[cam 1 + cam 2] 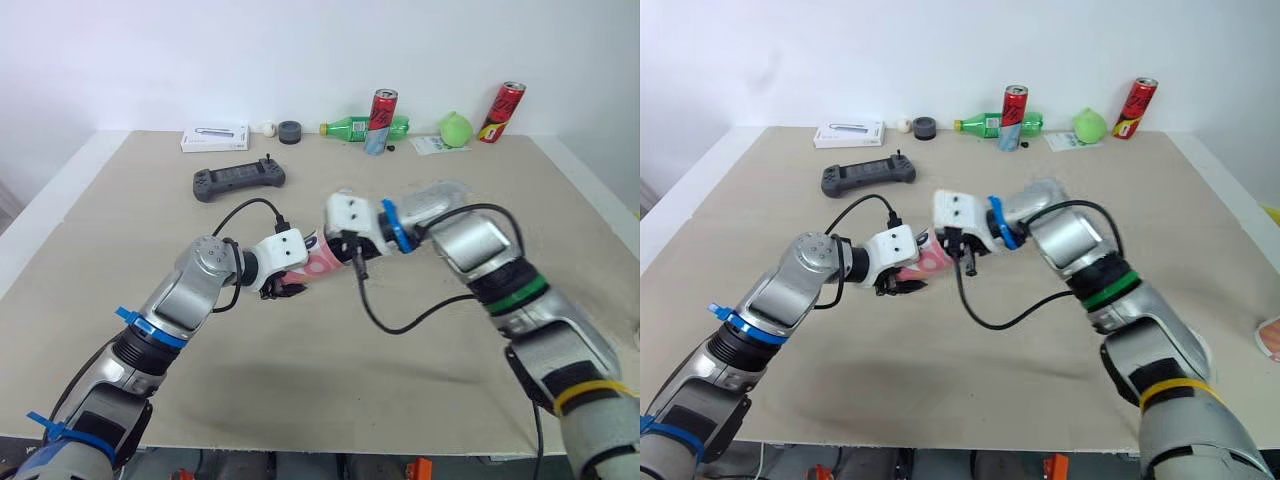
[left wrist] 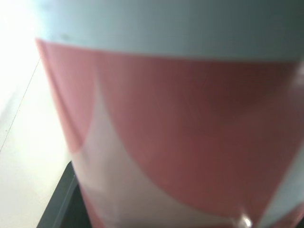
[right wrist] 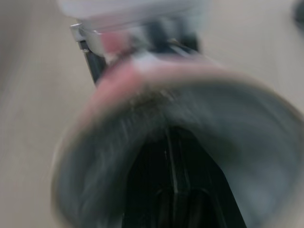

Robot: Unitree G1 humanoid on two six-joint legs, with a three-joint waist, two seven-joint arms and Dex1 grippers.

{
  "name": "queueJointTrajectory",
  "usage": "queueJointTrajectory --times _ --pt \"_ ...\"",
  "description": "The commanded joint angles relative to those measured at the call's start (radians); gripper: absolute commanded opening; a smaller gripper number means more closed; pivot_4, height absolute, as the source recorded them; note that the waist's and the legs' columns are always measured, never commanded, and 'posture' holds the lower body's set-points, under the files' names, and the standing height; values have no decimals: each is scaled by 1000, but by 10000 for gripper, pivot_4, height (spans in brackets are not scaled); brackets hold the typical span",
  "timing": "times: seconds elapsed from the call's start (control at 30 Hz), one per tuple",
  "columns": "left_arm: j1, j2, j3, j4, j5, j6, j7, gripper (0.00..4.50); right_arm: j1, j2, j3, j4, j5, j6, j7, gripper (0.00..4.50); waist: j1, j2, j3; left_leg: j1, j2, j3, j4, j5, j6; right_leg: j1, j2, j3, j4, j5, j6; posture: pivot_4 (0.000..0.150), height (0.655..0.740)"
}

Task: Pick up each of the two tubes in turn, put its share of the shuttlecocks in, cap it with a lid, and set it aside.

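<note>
- The pink and white tube (image 1: pixel 322 260) is near the centre of the worktop (image 1: pixel 300 400), between the two arms.
- The left pincer (image 1: pixel 284 289) comes in from 8 o'clock. It looks clamped on the tube's side; its wrist camera is pressed close against the pink wall.
- The right pincer (image 1: pixel 348 246) comes from 4 o'clock and is at the tube's open mouth. Its wrist camera looks straight into the dark inside. Its fingers are together.
- I judge the step in hand to be the filling of the first tube: one arm holds it, the other works at the opening. I cannot tell if a shuttlecock is going in, or how many are already inside.
- The next move calls for the left arm to hold the tube steady and the mouth to stay facing the right arm. Whatever is pushed in should go straight along the axis, so the rim does not catch it.
- The game controller (image 1: pixel 238 181) at 11 o'clock and the cans (image 1: pixel 382 110) at 12 o'clock are well apart from this work.
</note>
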Motion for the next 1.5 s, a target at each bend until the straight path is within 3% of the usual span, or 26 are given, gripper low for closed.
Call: queueJointTrajectory --times 0.03,0.27,0.63,0.83,0.87,0.93,1.07,1.2,1.23,1.5 --pt "28 -17 -46 -29 -19 17 -12 25123 8 59 38 52 -61 -36 22 350 -5 -2 -1 1 1 0 0 0 0 1 1 0 0 0 0 1500 7400" --pt "41 -15 -41 -52 -17 36 -4 25123 7 75 -74 19 -16 0 78 350 -16 0 -3 4 6 -1 0 0 0 2 6 0 2 2 -6 1500 7400" --pt "54 -8 -16 -42 -22 10 9 25123 90 -242 -390 -253 216 270 176 350 6 1 -2 -2 0 -1 -1 -4 0 -2 -1 0 0 0 -7 1500 7400" --pt "-5 -109 146 14 -110 -150 100 25123 195 -450 -470 -189 200 173 244 350 15 -3 2 -5 0 -1 1 -3 0 -2 -2 -4 -1 0 -7 1500 7400" --pt "-12 -133 177 24 -138 -174 114 25123 228 -506 -466 -166 182 138 276 5043 13 -4 2 -5 0 0 1 -3 0 -3 -2 -3 -1 0 -7 1500 7400" --pt "-16 -174 217 31 -188 -217 128 25123 283 -602 -450 -123 144 82 330 7892 11 -4 3 -7 0 1 1 -3 0 -6 -2 -2 -1 2 -7 1500 7400" --pt "8 -263 250 24 -276 -271 143 25123 346 -718 -395 -5 37 -78 363 24196 4 0 3 -8 0 2 -1 -4 0 -9 -2 0 -1 1 -7 1500 7400" --pt "88 -329 207 82 -263 -397 168 25123 367 -764 -331 147 -73 -231 364 42994 -4 1 3 -6 0 2 -2 -4 0 -8 2 2 -1 0 -9 1500 7400" --pt "106 -342 202 99 -262 -425 172 25123 364 -764 -321 185 -97 -261 363 44594 -8 1 3 -5 1 2 -2 -4 0 -7 4 2 -1 1 -9 1500 7400" --pt "257 -393 148 269 -200 -643 230 25123 321 -725 -280 469 -235 -354 317 44594 -20 2 3 1 3 5 -2 -2 -2 -5 5 4 0 2 -8 1500 7400"
